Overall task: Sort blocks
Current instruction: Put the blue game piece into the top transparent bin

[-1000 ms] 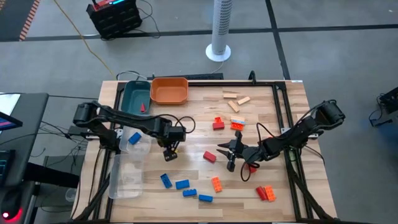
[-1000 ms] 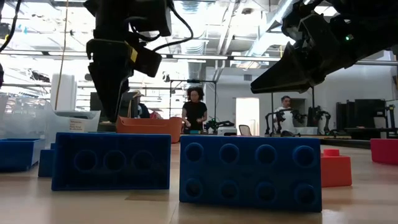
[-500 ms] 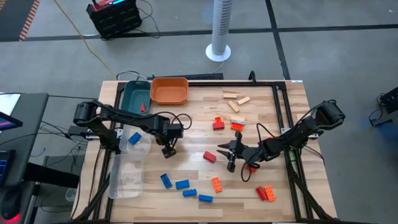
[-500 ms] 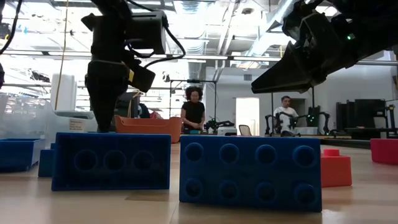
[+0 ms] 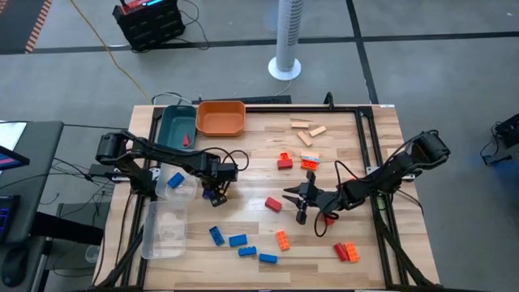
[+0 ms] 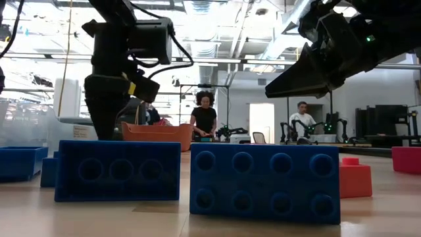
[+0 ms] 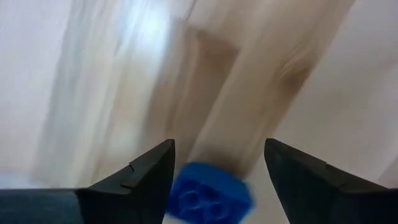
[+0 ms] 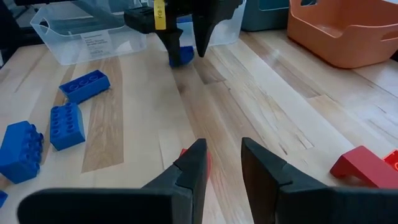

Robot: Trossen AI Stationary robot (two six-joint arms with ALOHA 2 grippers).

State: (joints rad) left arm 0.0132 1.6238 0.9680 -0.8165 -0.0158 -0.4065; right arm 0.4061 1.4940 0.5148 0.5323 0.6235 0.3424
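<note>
My left gripper [image 5: 215, 195] hovers beside the clear tray [image 5: 166, 217], part open around a blue block [image 7: 208, 198]. Several more blue blocks [image 5: 237, 240] lie flat near the table's near edge, and one blue block [image 5: 174, 180] sits in the clear tray. My right gripper [image 5: 295, 204] is open, level above the table's middle, pointing toward the table's left, with a red block [image 5: 273, 204] just ahead of its tips. Other red and orange blocks [image 5: 347, 251] and tan wooden blocks [image 5: 306, 130] lie scattered. A red block [image 5: 186, 140] rests in the teal tray [image 5: 178, 126]. My left gripper has the blue block [image 8: 181, 56] between its two open fingers, which come from above and point down. The block sits at the fingers' free ends, and in the right wrist view it appears to rest on the table.
The orange tray [image 5: 220, 118] stands at the far edge beside the teal tray. A black frame [image 5: 366, 154] runs along the table's sides. Bare wood lies between the two grippers. People stand in the room beyond the table [image 6: 205, 115].
My left gripper has moved down to the blue block and slightly toward the table's left. My right gripper has stayed where it was.
</note>
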